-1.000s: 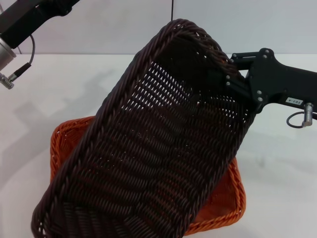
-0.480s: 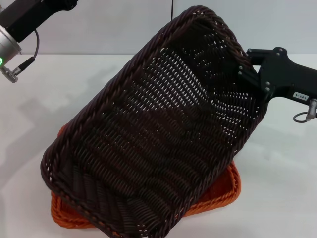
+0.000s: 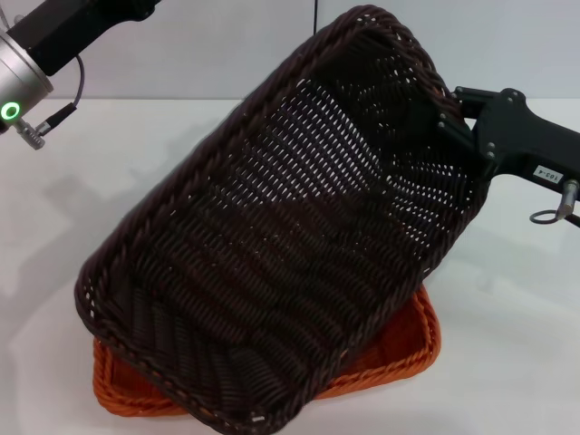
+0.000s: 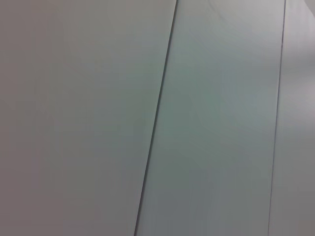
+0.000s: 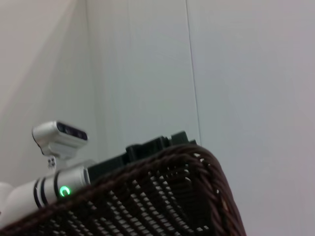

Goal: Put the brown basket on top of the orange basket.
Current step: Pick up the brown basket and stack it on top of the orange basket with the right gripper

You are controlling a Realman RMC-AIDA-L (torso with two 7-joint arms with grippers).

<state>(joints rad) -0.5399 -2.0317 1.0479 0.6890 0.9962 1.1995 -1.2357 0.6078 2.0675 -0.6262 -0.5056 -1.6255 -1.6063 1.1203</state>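
Since half a second ago, the dark brown woven wicker basket (image 3: 290, 236) has sunk slightly, low end over the orange woven wicker basket (image 3: 412, 349) on the white tabletop (image 3: 507, 344); lowering remains. Right tool (image 3: 450, 122) clamped on its rim. Right wrist view alone shows the left arm behind the rim.

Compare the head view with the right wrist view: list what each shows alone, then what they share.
Only the head view shows the orange basket lying flat on the white table, the right hand clamped on the brown basket's raised rim, and the whole basket tilted steeply, its low end over the orange one.

Only the right wrist view shows the left arm's wrist camera, seen past the basket's rim.

Both show the brown basket and the left arm with its green light, raised apart from the baskets.
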